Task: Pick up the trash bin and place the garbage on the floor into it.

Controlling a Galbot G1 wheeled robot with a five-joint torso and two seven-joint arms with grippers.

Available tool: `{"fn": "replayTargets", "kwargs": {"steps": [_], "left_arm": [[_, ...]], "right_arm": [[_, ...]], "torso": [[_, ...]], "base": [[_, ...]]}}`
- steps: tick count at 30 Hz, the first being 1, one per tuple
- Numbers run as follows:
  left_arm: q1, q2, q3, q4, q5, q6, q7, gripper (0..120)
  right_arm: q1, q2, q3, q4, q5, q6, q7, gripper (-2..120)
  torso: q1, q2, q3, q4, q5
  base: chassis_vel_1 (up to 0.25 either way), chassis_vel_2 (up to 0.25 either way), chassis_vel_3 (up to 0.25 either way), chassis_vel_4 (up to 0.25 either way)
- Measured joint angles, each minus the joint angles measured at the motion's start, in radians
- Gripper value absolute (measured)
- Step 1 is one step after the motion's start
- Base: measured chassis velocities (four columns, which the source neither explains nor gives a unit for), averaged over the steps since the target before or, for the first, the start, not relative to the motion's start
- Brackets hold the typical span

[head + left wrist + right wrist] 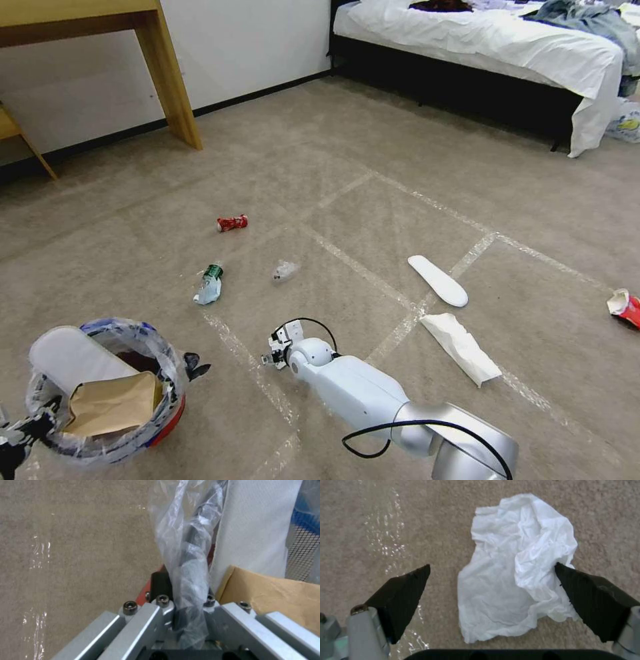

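Low on the robot's left in the head view, the trash bin hangs in the left tool, already carrying a white slipper and a brown paper bag. The right tool hangs just over the floor, pointing down. More garbage lies scattered on the carpet: a red can, a bottle, a second slipper and a paper wrapper.

From the left wrist, the left tool is clamped on the bin's rim and crinkled liner; that hold should stay firm and level.

From the right wrist, the right tool stands wide open astride a crumpled white tissue, one finger overlapping its edge. A good pinch likely means descending straight down, centring over the thickest folds, then closing fully.
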State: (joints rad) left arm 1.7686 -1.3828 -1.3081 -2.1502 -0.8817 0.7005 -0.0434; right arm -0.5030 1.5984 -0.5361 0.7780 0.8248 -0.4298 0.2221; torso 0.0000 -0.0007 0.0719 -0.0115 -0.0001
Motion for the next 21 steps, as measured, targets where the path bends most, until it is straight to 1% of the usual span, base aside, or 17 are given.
{"fn": "replayTargets", "kwargs": {"steps": [2,3,4,5,8,9,10,11,12,13,14,16,21], "left_arm": [[-0.002,0.0,0.001,0.001,0.0,0.0,0.0,1],[-0.003,-0.001,0.002,0.002,0.001,0.0,0.0,1],[-0.004,-0.002,0.003,0.002,0.001,-0.001,0.0,1],[-0.004,-0.002,0.003,0.002,0.001,-0.001,0.0,1],[-0.007,-0.002,0.005,0.003,0.003,-0.001,0.0,1],[-0.007,-0.002,0.005,0.003,0.003,-0.001,0.0,1],[-0.008,-0.002,0.006,0.003,0.003,-0.001,0.0,1],[-0.008,-0.002,0.006,0.003,0.003,-0.001,0.0,1],[-0.01,-0.002,0.006,0.003,0.003,-0.001,0.0,1],[-0.011,-0.003,0.006,0.003,0.003,-0.001,-0.001,1],[-0.011,-0.003,0.006,0.003,0.003,-0.001,-0.001,1],[-0.012,-0.004,0.007,0.002,0.003,-0.001,-0.001,1],[-0.013,-0.007,0.008,0.0,0.003,-0.002,-0.001,1]], "right_arm": [[-0.001,-0.003,0.0,0.0,-0.002,0.002,0.0,95],[-0.002,-0.008,-0.001,0.001,-0.004,0.004,0.0,89],[-0.002,-0.011,-0.001,0.001,-0.005,0.004,0.0,86],[-0.002,-0.011,-0.001,0.001,-0.005,0.004,0.0,86],[-0.003,-0.019,-0.002,0.004,-0.007,0.007,0.0,70],[-0.003,-0.019,-0.002,0.004,-0.007,0.007,0.0,70],[-0.003,-0.021,-0.003,0.004,-0.008,0.008,0.0,65],[-0.003,-0.021,-0.003,0.004,-0.008,0.008,0.0,65],[-0.003,-0.023,-0.005,0.004,-0.009,0.01,0.0,59],[-0.003,-0.024,-0.006,0.004,-0.011,0.01,-0.001,54],[-0.003,-0.024,-0.006,0.004,-0.011,0.01,-0.001,54],[-0.003,-0.025,-0.012,0.004,-0.015,0.012,-0.005,49],[-0.003,-0.025,-0.018,-0.002,-0.021,0.014,-0.013,48]], "torso": [[0.0,0.0,0.0,0.0,0.0],[0.0,0.0,0.0,0.0,0.0],[0.0,0.0,0.0,-0.0001,0.0],[0.0,0.0,0.0,-0.0001,0.0],[0.0,0.0,0.0,-0.0001,0.0],[0.0,0.0,0.0,-0.0001,0.0],[0.0,0.0,0.0,-0.0001,0.0],[0.0,0.0,0.0,-0.0001,0.0],[0.0,0.0,0.0,-0.0001,0.0],[0.0,0.0,0.0,-0.0002,-0.0001],[0.0,0.0,0.0,-0.0002,-0.0001],[0.0,0.0,0.0,-0.0002,-0.0001],[0.0,0.0,0.0,-0.0003,-0.0001]], "base": [[0.0,0.0,0.0,0.0],[0.0,0.0,0.0,0.0],[0.0,0.0,0.0,0.0],[0.0,0.0,0.0,0.0],[0.0,0.0,0.0,0.0],[0.0,0.0,0.0,0.0],[0.0,0.0,0.0,0.0],[0.0,0.0,0.0,0.0],[0.0,0.0,0.0,0.0],[0.0,0.0,0.0,0.0],[0.0,0.0,0.0,0.0],[0.0,0.0,0.0,0.0],[0.0,0.0,0.0,0.0]]}}
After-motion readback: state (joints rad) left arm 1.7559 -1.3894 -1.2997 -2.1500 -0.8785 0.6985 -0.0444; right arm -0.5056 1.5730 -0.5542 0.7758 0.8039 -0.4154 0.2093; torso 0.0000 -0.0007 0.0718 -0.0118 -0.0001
